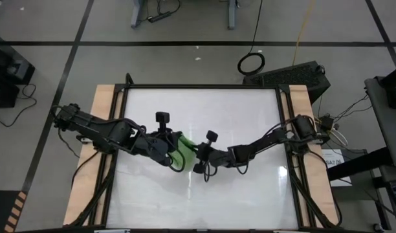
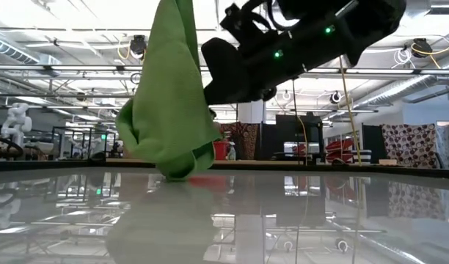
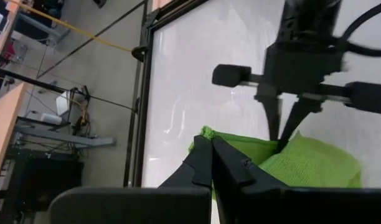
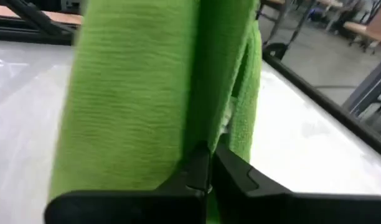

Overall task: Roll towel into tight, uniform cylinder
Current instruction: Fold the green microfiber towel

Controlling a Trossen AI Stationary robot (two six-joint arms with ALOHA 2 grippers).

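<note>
Mid-bench, arms hide most of the towel [image 1: 179,154] from above; the low view shows it hanging, bottom touching the bench [image 1: 250,194]. Left end effector [image 3: 210,163] and right end effector [image 4: 209,165] each pinch the towel.

Scene was brightly lit from overhead. Ceiling lights [image 2: 59,18] showed as long strips in the low view and mirrored off the glossy desk [image 2: 298,220], which reflected the room like water. High view had soft glare across the white desk [image 1: 237,110], shadows faint. Right wrist view was blurred: towel [image 4: 134,93] close to the lens and soft, background out of focus. Left wrist view showed a bright washed-out desk [image 3: 197,74], near arm parts blurry.
</note>
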